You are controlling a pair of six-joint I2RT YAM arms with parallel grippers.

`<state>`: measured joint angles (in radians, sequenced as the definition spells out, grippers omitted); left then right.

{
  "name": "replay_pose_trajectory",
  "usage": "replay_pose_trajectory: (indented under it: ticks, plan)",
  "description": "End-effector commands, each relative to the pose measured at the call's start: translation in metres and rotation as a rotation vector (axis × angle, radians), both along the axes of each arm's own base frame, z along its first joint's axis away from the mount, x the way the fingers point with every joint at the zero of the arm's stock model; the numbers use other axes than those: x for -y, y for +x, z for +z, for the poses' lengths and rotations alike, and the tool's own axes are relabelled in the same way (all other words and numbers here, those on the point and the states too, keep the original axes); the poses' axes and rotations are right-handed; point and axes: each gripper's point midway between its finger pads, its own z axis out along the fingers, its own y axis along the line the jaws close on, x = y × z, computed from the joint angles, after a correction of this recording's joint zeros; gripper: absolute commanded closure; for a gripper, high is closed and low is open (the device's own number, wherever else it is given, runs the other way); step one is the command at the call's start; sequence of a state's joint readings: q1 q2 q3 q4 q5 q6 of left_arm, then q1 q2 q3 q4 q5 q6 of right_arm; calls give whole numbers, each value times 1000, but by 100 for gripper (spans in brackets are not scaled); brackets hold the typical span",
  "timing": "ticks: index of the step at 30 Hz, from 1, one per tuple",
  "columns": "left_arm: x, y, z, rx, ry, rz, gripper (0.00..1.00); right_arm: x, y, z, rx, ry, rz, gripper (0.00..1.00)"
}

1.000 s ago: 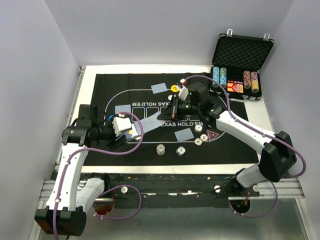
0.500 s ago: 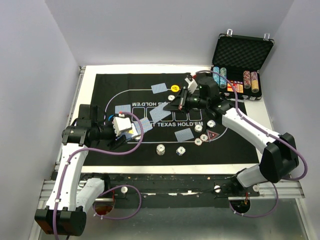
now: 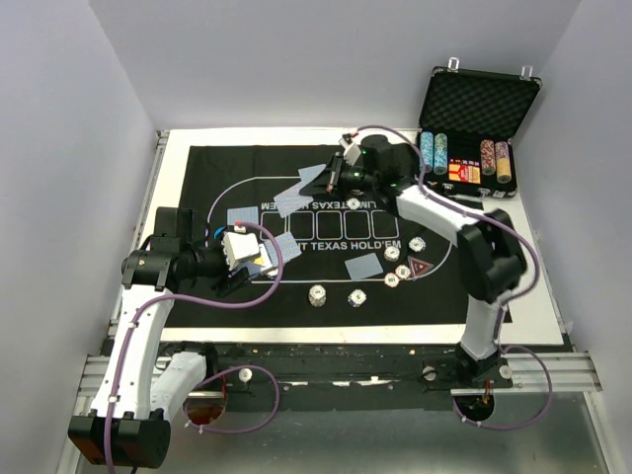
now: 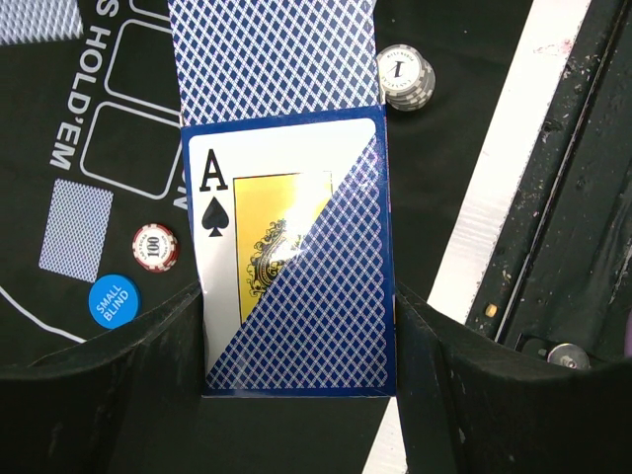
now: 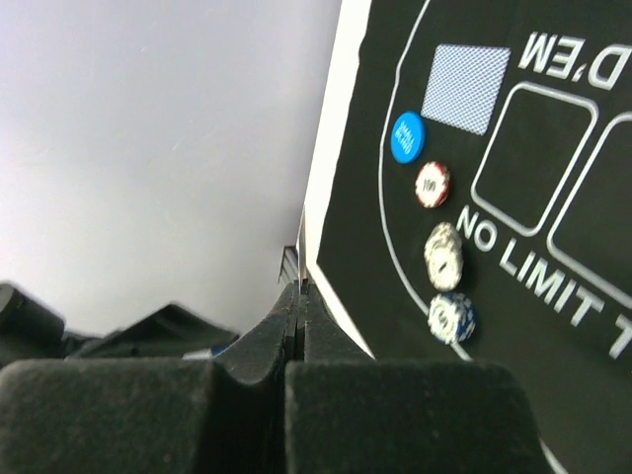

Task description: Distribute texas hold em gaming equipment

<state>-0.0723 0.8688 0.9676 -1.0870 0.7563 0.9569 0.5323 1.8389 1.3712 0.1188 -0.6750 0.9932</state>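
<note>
The left gripper (image 4: 296, 336) was clenched on the deck box (image 4: 286, 247), one finger against each long side, above the near-left part of the black felt mat (image 3: 257, 168). The box face showed an "A" over a spade, and blue diamond-backed cards (image 4: 272, 49) stuck out of its far end. The right gripper (image 5: 301, 306) had its jaws pressed flat together above the mat's far half. The overhead view showed a blue-backed card (image 3: 294, 200) hanging tilted at that gripper's tip, apparently pinched by one edge. The right wrist view showed no card in the jaws, only the thin seam between the fingers. The left wrist view made the small print readable: "1" on a grey chip stack (image 4: 405, 77), "100" on a red chip (image 4: 155, 246) and "SMALL BLIND" on a blue disc (image 4: 114, 301), all lying on the mat. The mat's white print read "NO LIMIT TEXAS HOLD'EM".
</note>
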Motion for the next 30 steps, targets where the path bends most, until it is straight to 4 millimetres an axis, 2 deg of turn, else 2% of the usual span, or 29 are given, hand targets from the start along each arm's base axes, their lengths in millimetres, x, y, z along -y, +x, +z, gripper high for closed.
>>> replay_pose_trajectory:
  ticks: [1,4,5,10,14,22,24,26,30]
  plan:
    - [8,-2,10,36,-44,-34,53,-33,26,-33,-39,53,53,99]
    - [8,-2,12,38,-45,-32,53,-65,40,-54,-35,54,75,99]
    - [8,-2,12,36,-49,-32,53,-75,46,-68,-49,47,77,99]
    - [9,-2,14,39,-50,-33,53,-124,59,-112,-69,33,96,99]
    - [9,-2,16,42,-55,-35,53,-151,73,-130,-53,40,82,99]
    - [10,-2,18,40,-60,-37,53,-181,86,-150,-33,60,52,94]
    - [10,-2,18,39,-59,-36,53,-183,87,-160,-43,47,38,87]
    - [10,-2,18,41,-58,-35,53,-182,87,-168,-53,26,26,85]
    - [10,-4,17,39,-58,-35,53,-178,87,-176,-58,-9,2,63]
